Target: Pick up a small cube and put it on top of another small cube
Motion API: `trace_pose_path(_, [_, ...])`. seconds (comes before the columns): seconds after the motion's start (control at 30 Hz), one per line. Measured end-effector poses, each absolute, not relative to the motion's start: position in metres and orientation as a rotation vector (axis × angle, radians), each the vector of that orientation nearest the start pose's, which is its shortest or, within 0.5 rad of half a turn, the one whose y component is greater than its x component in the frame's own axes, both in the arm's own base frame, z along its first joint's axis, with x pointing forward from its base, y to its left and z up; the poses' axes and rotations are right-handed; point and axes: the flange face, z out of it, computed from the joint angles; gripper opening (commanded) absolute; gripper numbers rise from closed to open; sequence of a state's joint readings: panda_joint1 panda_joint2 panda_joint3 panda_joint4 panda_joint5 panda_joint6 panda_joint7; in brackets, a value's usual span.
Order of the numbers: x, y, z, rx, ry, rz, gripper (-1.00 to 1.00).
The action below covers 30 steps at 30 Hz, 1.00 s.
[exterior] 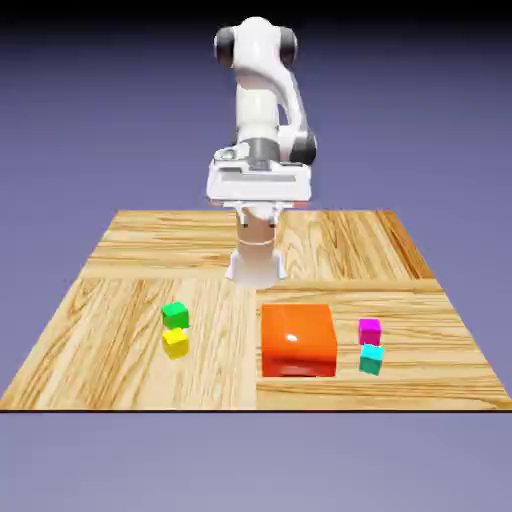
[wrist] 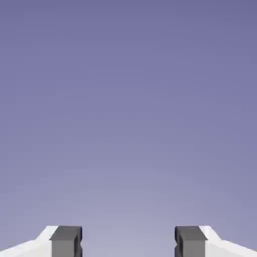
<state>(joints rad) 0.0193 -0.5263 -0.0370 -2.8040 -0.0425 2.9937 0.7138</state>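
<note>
Blue-violet behind everything, darkening to black at the top edge. Wooden table (exterior: 210,370) below, near edge fully in sight. Pincer (wrist: 128,242) spread wide, cut off at the hand view's bottom; small and hard to make out in the exterior view. Green cube (exterior: 175,315) near the exterior view's left, just behind the yellow cube (exterior: 176,343), underside partly hidden.

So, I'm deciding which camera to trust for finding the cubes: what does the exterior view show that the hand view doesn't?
Only the exterior view shows the green cube, yellow cube, magenta cube, cyan cube, orange block, wooden table and the arm. Only the hand view shows the finger tips close up, wide apart. Both share the gripper and the blue-violet backdrop.
</note>
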Motion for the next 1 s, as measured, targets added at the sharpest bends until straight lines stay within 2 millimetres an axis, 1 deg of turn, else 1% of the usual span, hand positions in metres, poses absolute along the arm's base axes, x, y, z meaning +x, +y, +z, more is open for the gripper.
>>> trace_pose_path(0.07, [0.401, -0.019, 0.403, -2.723, 0.896, -0.823, 0.00])
trace_pose_path(0.13, [0.402, -0.035, 0.368, -2.862, 0.851, -0.667, 0.00])
trace_pose_path(0.2, [0.400, -0.051, 0.334, -2.991, 0.797, -0.494, 0.00])
trace_pose_path(0.27, [0.393, -0.069, 0.300, -3.108, 0.734, -0.305, 0.00])
trace_pose_path(0.4, [0.367, -0.108, 0.237, -3.292, 0.582, 0.124, 0.00])
trace_pose_path(0.43, [0.357, -0.122, 0.223, -3.321, 0.560, 0.244, 0.00])
trace_pose_path(0.47, [0.349, -0.127, 0.210, -3.354, 0.492, 0.361, 0.00])
trace_pose_path(0.5, [0.339, -0.137, 0.198, -3.377, 0.442, 0.485, 0.00])
trace_pose_path(0.53, [0.325, -0.154, 0.187, -3.385, 0.423, 0.617, 0.00])
trace_pose_path(0.57, [0.315, -0.162, 0.176, -3.397, 0.359, 0.745, 0.00])
trace_pose_path(0.6, [0.311, -0.165, 0.173, -3.398, 0.341, 0.789, 0.00])
trace_pose_path(0.63, [0.311, -0.165, 0.173, -3.399, 0.341, 0.789, 0.00])
trace_pose_path(0.83, [0.291, -0.179, 0.116, -3.400, 0.341, 0.789, 0.00])
trace_pose_path(0.87, [0.288, -0.180, 0.111, -3.399, 0.341, 0.789, -1.00])
trace_pose_path(0.93, [0.288, -0.180, 0.111, -3.398, 0.341, 0.790, -1.00])
trace_pose_path(1.0, [0.297, -0.176, 0.130, -3.401, 0.343, 0.790, -1.00])
